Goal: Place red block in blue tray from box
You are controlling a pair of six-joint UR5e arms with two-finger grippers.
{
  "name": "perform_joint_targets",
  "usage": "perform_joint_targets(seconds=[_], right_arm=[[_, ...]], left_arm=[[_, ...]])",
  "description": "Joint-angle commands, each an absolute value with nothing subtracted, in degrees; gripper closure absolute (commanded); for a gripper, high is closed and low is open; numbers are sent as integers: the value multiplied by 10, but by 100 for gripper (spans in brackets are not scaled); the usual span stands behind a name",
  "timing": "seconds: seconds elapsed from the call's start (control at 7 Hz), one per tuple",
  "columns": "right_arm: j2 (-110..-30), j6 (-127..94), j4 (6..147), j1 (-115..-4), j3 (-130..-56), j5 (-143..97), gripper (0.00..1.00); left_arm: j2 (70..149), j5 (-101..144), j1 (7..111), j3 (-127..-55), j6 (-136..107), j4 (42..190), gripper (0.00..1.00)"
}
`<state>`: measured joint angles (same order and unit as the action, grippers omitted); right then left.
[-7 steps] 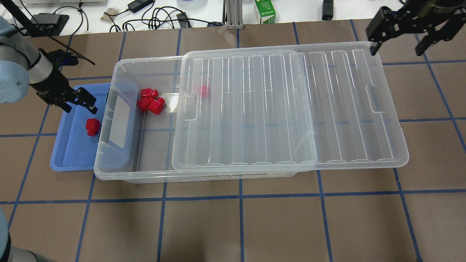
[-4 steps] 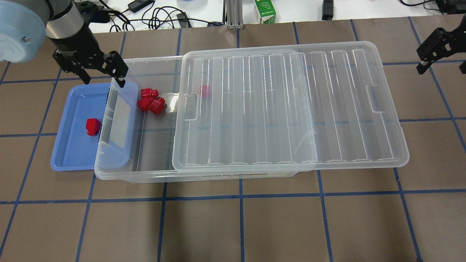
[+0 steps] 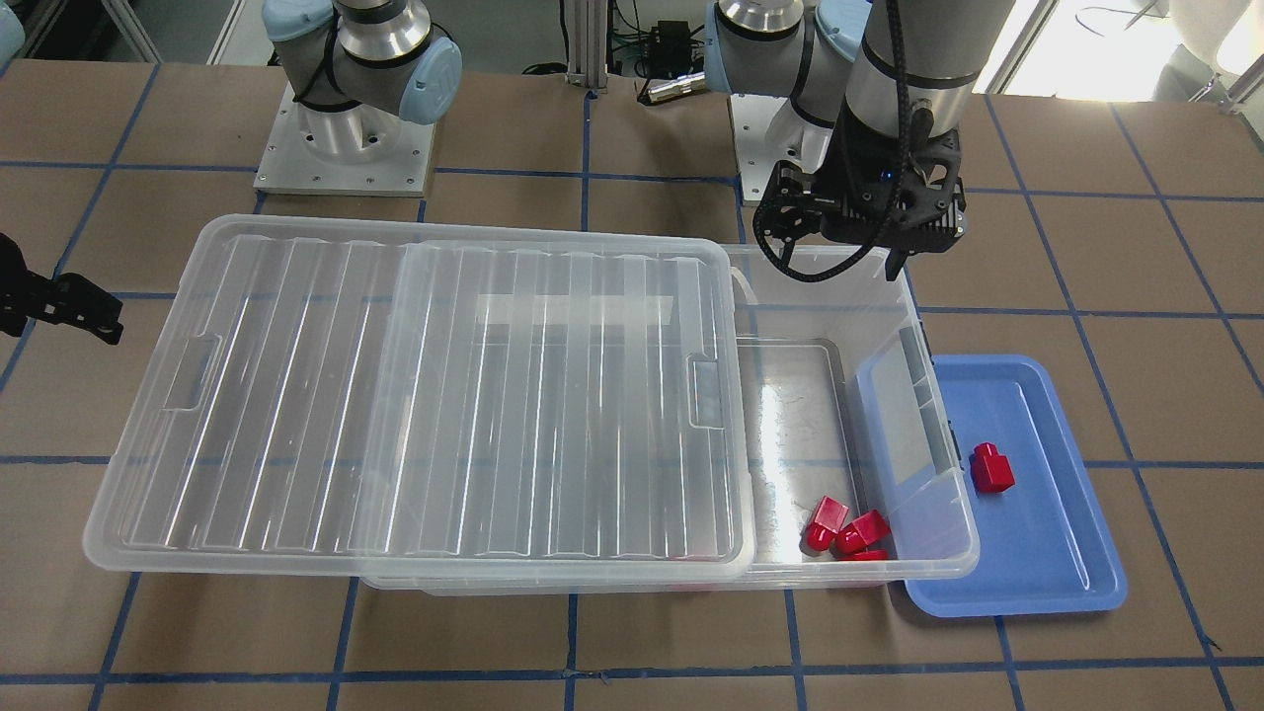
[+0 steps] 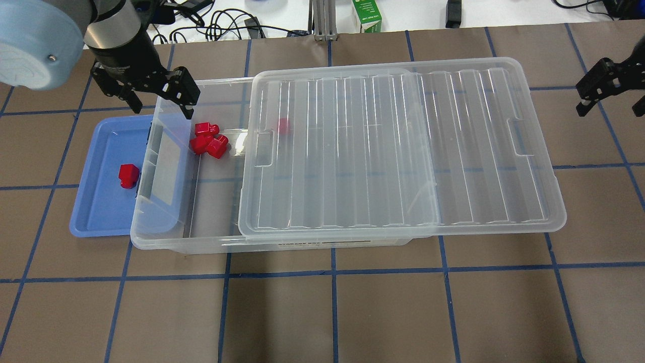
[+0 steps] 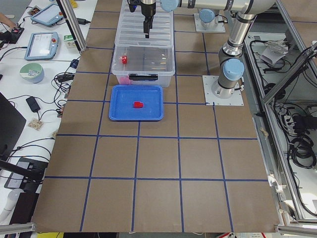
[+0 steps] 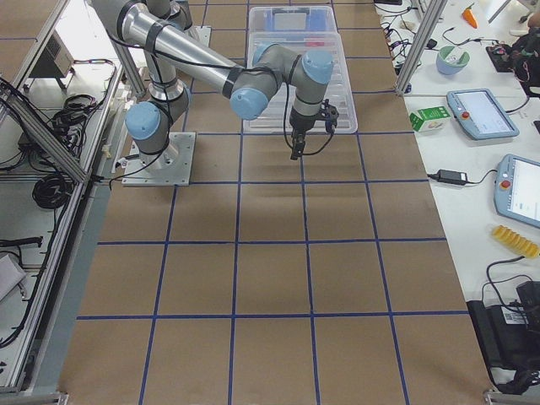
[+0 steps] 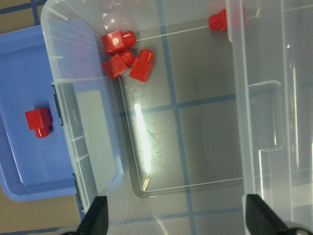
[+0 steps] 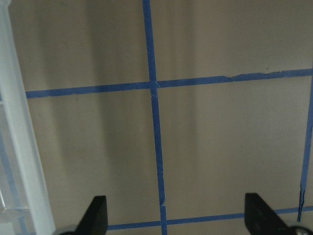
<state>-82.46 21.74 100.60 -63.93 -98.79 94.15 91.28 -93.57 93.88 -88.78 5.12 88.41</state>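
A red block lies on its own in the blue tray, also in the front view and left wrist view. The clear box has its lid slid right, so its left end is open. Another lone red block lies under the lid's edge. My left gripper is open and empty above the box's far left corner. My right gripper is open and empty over bare table, right of the lid.
Three red pieces are bunched in the box's open end by the far wall. The tray's right edge is tucked under the box's left rim. Cables and a green carton lie beyond the table's far edge.
My left gripper has moved from over the tray to the box's far left corner. My right gripper has moved right, off the lid's far corner. The blocks have not moved.
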Motion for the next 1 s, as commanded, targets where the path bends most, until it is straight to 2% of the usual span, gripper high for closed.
perform_joint_targets(seconds=[0.0, 0.43, 0.86], right_arm=[[-818, 213, 1007, -642, -995, 938, 1], [-815, 172, 1009, -689, -1005, 929, 2], [-812, 145, 1018, -732, -1002, 928, 2]], left_arm=[[897, -937, 926, -896, 48, 870, 0], [885, -890, 880, -895, 49, 886, 0], [887, -890, 882, -891, 51, 889, 0]])
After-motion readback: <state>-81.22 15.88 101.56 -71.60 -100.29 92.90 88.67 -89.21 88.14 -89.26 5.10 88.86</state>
